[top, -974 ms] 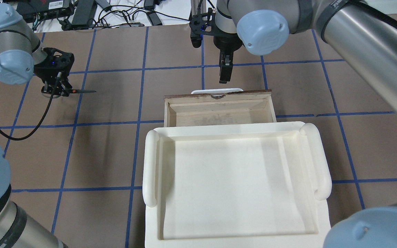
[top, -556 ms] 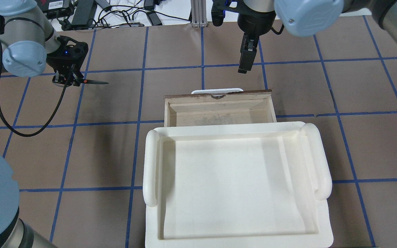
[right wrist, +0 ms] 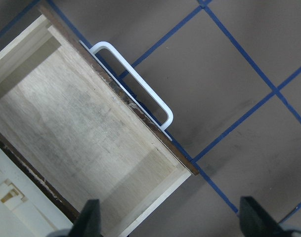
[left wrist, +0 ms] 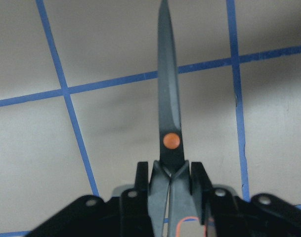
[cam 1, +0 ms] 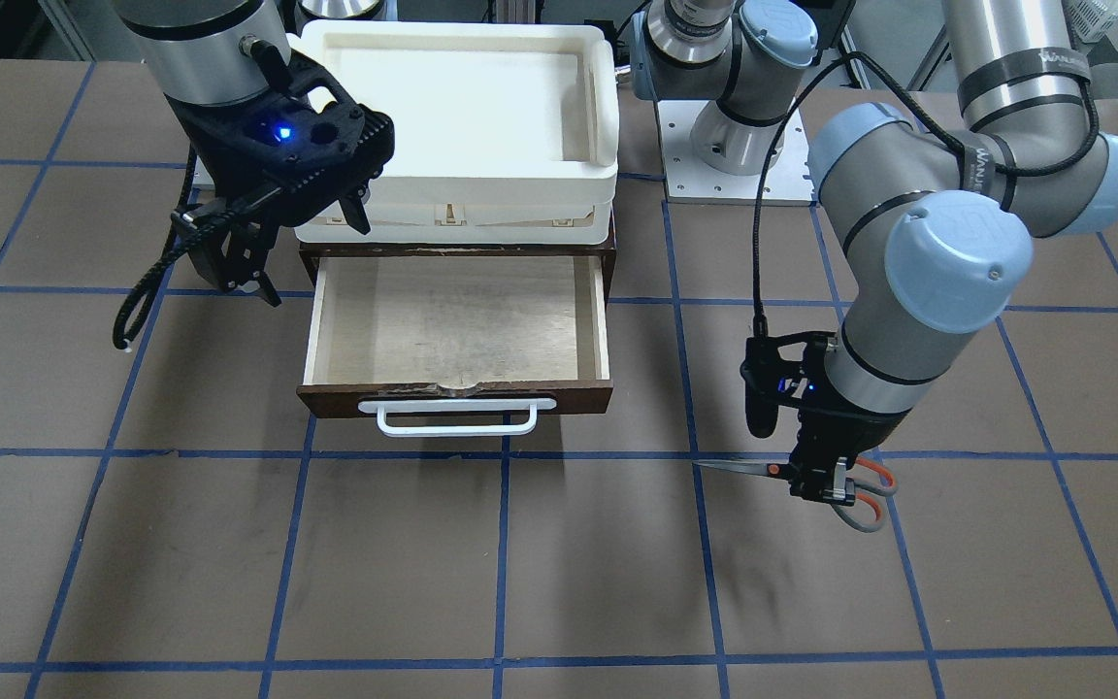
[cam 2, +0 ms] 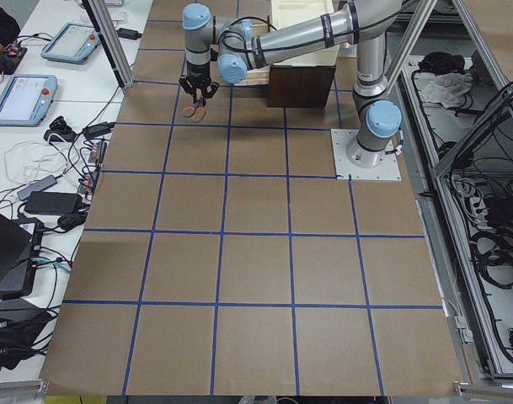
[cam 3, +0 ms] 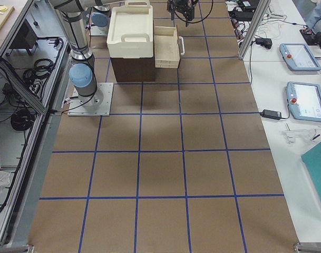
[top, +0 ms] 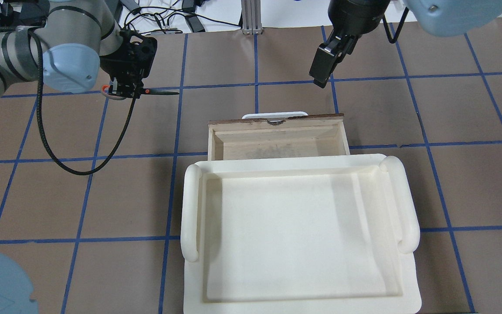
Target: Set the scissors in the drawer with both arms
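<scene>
Carry step: my left gripper (cam 1: 819, 481) pinches the scissors (cam 1: 758, 469) just behind the pivot, aloft and well apart from the open drawer (cam 1: 452, 320). My right gripper (top: 320, 74) hangs near it, jaws spread, empty. Next, I judge: bring the blades over the drawer floor, lower, release.

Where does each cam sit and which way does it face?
Front-facing: across the table, facing the robot; drawer, left gripper holding scissors.
Overhead: behind the robot, looking forward and down; cream bin, left arm, right arm.
Exterior left: table's end, robot's left; left arm nearer.
Exterior right: opposite end; right arm nearer.
Left wrist: down past the left gripper at the scissors' blades.
Right wrist: down at the drawer; right gripper fingertips.
Shared: overhead and front-facing both show the drawer.
</scene>
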`<action>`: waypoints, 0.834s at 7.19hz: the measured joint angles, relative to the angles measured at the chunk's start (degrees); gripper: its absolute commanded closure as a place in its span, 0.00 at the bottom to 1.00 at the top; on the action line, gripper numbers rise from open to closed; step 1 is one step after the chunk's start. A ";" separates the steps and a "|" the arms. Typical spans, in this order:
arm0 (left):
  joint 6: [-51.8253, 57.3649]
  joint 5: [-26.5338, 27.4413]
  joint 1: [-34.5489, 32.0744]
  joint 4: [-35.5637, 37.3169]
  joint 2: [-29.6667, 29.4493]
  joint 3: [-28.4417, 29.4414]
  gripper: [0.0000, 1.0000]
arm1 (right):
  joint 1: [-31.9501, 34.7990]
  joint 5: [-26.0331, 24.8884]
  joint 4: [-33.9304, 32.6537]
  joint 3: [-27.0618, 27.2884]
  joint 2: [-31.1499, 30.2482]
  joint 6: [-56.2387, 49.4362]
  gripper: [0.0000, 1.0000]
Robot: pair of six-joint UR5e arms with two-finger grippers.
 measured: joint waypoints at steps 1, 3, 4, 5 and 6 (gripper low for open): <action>-3.67 -0.10 -2.66 -0.78 0.86 0.00 1.00 | -0.62 -0.47 0.20 0.02 -0.24 3.48 0.00; -11.10 -0.31 -8.53 -2.17 2.14 -0.06 1.00 | -2.71 -1.25 1.04 0.12 -1.02 7.75 0.00; -14.97 -0.36 -11.70 -2.50 2.55 -0.14 1.00 | -3.42 -1.47 1.80 0.39 -1.52 10.65 0.00; -18.56 -0.35 -14.87 -2.69 2.75 -0.32 1.00 | -3.81 -1.73 2.08 0.74 -1.92 14.28 0.00; -21.85 -0.28 -17.89 -2.85 2.73 -0.63 1.00 | -4.03 -2.34 2.32 0.90 -2.22 17.70 0.00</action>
